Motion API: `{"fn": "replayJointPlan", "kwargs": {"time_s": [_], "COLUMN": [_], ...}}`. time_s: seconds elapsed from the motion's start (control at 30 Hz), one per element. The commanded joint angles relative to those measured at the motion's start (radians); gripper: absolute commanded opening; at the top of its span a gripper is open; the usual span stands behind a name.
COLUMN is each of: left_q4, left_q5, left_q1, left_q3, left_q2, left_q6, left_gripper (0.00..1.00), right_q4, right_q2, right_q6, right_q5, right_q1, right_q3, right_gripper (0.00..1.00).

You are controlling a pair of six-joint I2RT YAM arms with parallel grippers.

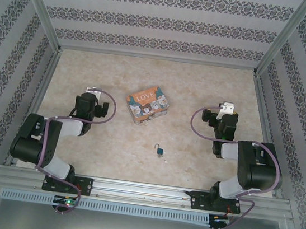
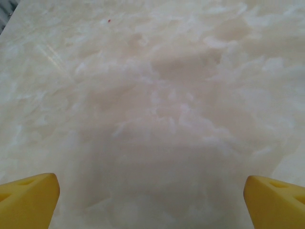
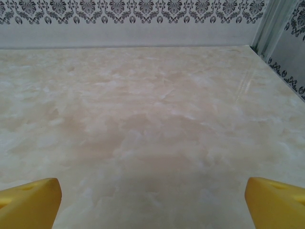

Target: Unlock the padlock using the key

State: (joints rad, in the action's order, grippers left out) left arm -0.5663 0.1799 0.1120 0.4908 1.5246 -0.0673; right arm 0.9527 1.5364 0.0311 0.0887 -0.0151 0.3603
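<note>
The tiny padlock (image 1: 160, 149), blue-teal with a thin silvery shackle, lies on the marbled table near the front middle. A small pale speck (image 1: 164, 160) just below it may be the key; it is too small to tell. My left gripper (image 1: 92, 94) hovers at the left, well away from the padlock, pointing toward the back wall. In the left wrist view the left gripper (image 2: 152, 202) is open, its yellow fingertips (image 2: 28, 200) wide apart over bare table. My right gripper (image 1: 226, 110) sits at the right, likewise pointing back. The right wrist view has the right gripper (image 3: 152, 202) open and empty.
An orange-and-blue "LOVE" tin (image 1: 148, 106) with cartoon animals rests between the two arms, behind the padlock. Patterned walls (image 1: 165, 23) enclose the table on three sides. A metal rail (image 1: 143, 191) runs along the near edge.
</note>
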Motion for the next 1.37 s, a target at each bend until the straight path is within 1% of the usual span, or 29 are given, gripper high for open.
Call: {"fn": "replayJointPlan", "kwargs": {"time_s": [0.0, 0.13, 0.17, 0.2, 0.23, 0.27, 0.33, 0.37, 0.4, 0.43, 0.5, 0.53, 0.6, 0.67, 0.93, 1.33], "left_q4": [-0.141, -0.318, -0.399, -0.518, -0.541, -0.499, -0.527, -0.504, -0.417, -0.399, -0.443, -0.412, -0.444, -0.423, -0.434, -0.435], "left_q5": [-0.022, -0.074, -0.075, -0.074, -0.074, -0.063, -0.045, -0.041, -0.026, -0.03, -0.034, -0.035, -0.034, -0.034, -0.028, -0.028], "left_q1": [-0.033, -0.081, -0.081, -0.081, -0.081, -0.081, -0.081, -0.081, -0.081, -0.085, -0.089, -0.089, -0.089, -0.089, -0.089, -0.089], "left_q3": [0.008, -0.09, -0.12, -0.155, -0.173, -0.172, -0.167, -0.153, -0.123, -0.116, -0.125, -0.12, -0.126, -0.123, -0.125, -0.126], "left_q2": [0.021, 0.03, 0.053, 0.089, 0.08, 0.061, 0.083, 0.081, 0.067, 0.065, 0.077, 0.067, 0.077, 0.071, 0.073, 0.075], "left_q6": [0.025, 0.074, 0.074, 0.063, 0.067, 0.077, 0.074, 0.076, 0.092, 0.096, 0.089, 0.096, 0.088, 0.094, 0.09, 0.091], "left_gripper": [0.99, 0.99, 0.99, 0.99, 0.99, 0.99, 0.99, 0.99, 0.99, 0.99, 0.99, 0.99, 0.99, 0.99, 0.99, 0.99], "right_q4": [0.006, 0.006, 0.006, 0.006, 0.006, 0.005, 0.006, 0.005, 0.004, 0.004, 0.004, 0.005, 0.006, 0.006, 0.006, 0.005], "right_q2": [-0.007, -0.007, -0.007, -0.007, -0.006, -0.007, -0.006, -0.005, -0.004, -0.005, -0.005, -0.006, -0.006, -0.007, -0.006, -0.005], "right_q6": [0.02, 0.021, 0.02, 0.02, 0.022, 0.021, 0.021, 0.021, 0.022, 0.021, 0.021, 0.021, 0.021, 0.018, 0.007, 0.008], "right_q5": [-0.01, -0.01, -0.01, -0.01, -0.01, -0.01, -0.01, -0.01, -0.01, -0.01, -0.011, -0.01, -0.01, -0.012, 0.016, 0.013], "right_q1": [0.003, 0.003, 0.003, 0.003, 0.003, 0.003, 0.003, 0.004, 0.003, 0.003, 0.003, 0.003, 0.003, 0.003, -0.014, -0.013], "right_q3": [0.008, 0.008, 0.008, 0.008, 0.008, 0.01, 0.009, 0.009, 0.009, 0.009, 0.009, 0.009, 0.008, 0.007, 0.008, 0.01], "right_gripper": [0.98, 0.98, 0.98, 0.98, 0.98, 0.98, 0.98, 0.98, 0.98, 0.99, 0.99, 0.98, 0.98, 0.98, 0.98, 0.98]}}
